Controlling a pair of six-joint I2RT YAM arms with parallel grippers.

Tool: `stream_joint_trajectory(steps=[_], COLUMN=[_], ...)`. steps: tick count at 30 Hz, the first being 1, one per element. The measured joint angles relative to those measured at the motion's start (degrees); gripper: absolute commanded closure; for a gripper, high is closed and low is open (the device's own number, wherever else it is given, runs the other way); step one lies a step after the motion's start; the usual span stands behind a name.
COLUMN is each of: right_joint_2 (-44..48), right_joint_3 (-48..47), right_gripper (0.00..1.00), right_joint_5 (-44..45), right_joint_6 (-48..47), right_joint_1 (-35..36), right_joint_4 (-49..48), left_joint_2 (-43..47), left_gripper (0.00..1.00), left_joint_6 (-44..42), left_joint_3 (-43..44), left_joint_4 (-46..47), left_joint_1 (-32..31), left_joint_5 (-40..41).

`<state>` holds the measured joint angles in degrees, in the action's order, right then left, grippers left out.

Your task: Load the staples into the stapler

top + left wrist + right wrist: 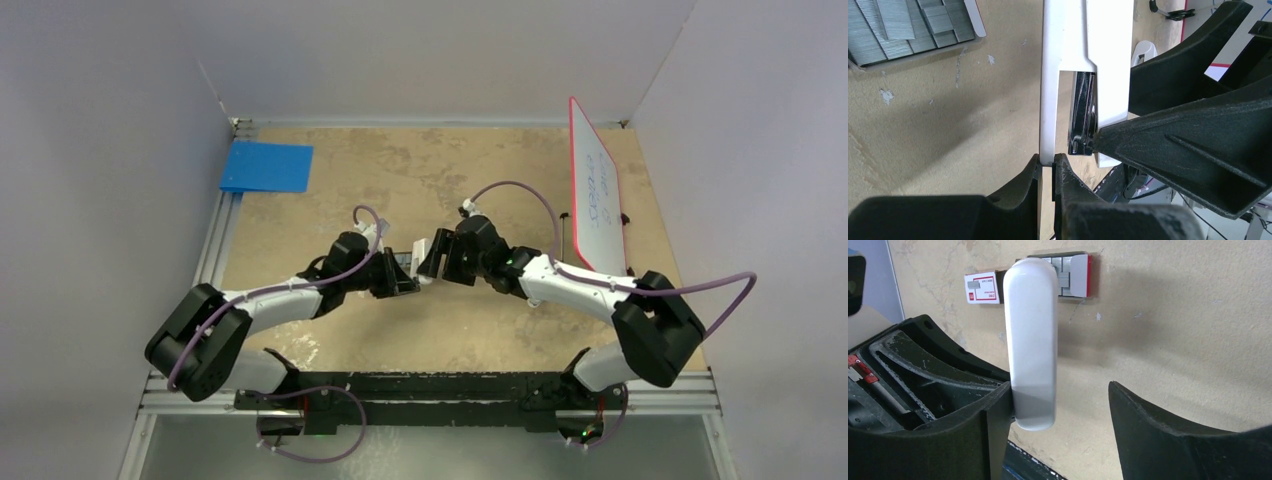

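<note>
Overhead view plus two close wrist views
The top camera looks down over the whole table (450,170) from afar; both wrist cameras sit very near, sharing the stapler (1068,50) at upper centre.

Notes: stapler (1030,340) is smooth white plastic with a satin sheen; inner rail (1083,115) is glossy black metal. At ten o'clock of my left wrist view, staples (893,30): grey metal, finely ribbed. My right fingers (1173,440): matt black, grainy plastic. Table (948,125): matt tan, mottled, scuffed.

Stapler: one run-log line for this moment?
stapler: held off table | left end effector: shut on stapler | right end effector: open, straddling stapler | staples: in box, not loaded
</note>
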<state>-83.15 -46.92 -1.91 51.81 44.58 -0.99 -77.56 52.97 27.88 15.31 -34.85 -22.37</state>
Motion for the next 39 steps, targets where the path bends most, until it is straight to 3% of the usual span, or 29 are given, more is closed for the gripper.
stream_joint_trajectory(steps=[13, 27, 39], right_joint_2=[0.98, 1.22, 7.45], right_joint_3=[3.37, 3.43, 1.66], right_gripper=[0.29, 0.71, 0.73], right_joint_5=[-2.45, -2.05, 0.94], right_joint_6=[1.75, 3.32, 6.03], right_joint_1=[0.09, 0.79, 0.5], right_joint_4=[-4.0, -5.29, 3.34], left_joint_2=[-2.91, -4.2, -4.2], left_gripper=[1.0, 1.0, 1.0], left_joint_6=[1.53, 1.49, -1.18], left_joint_3=[1.68, 2.54, 4.48], left_joint_4=[1.03, 0.9, 2.47], left_joint_1=[0.02, 0.09, -0.11], left_joint_5=[-0.13, -0.33, -4.35])
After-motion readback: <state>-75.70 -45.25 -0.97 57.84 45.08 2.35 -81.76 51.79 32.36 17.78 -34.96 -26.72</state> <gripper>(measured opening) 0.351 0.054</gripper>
